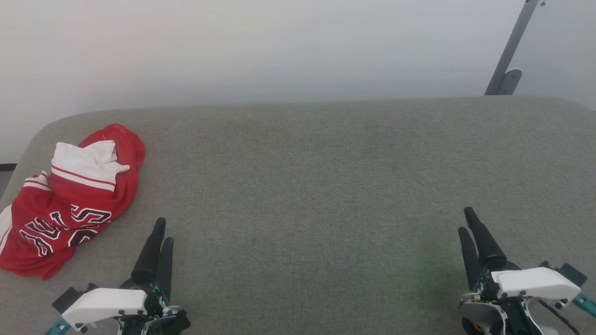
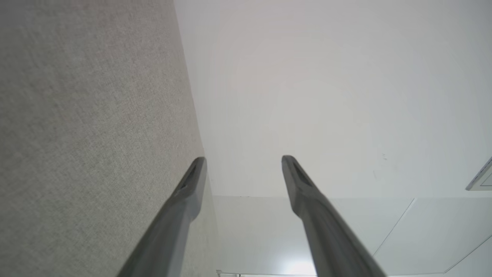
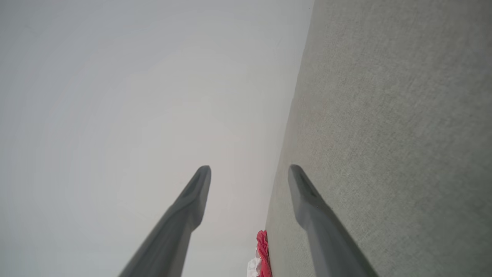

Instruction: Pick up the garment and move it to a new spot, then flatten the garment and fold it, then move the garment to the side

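The garment [image 1: 70, 200], a red jersey with white sleeves and dark white-outlined lettering, lies crumpled at the far left of the grey table [image 1: 316, 195]. A sliver of the garment [image 3: 262, 252] shows at the bottom of the right wrist view. My left gripper [image 1: 163, 229] hovers low at the front left, just right of the garment and apart from it, open and empty; the left gripper [image 2: 243, 163] shows a wide gap between its fingers. My right gripper [image 1: 465, 219] sits at the front right, far from the garment, and the right gripper [image 3: 250, 173] is open and empty too.
The grey fabric-covered table has rounded back corners and a white wall behind it. A grey metal post [image 1: 510, 51] with a bracket leans at the back right.
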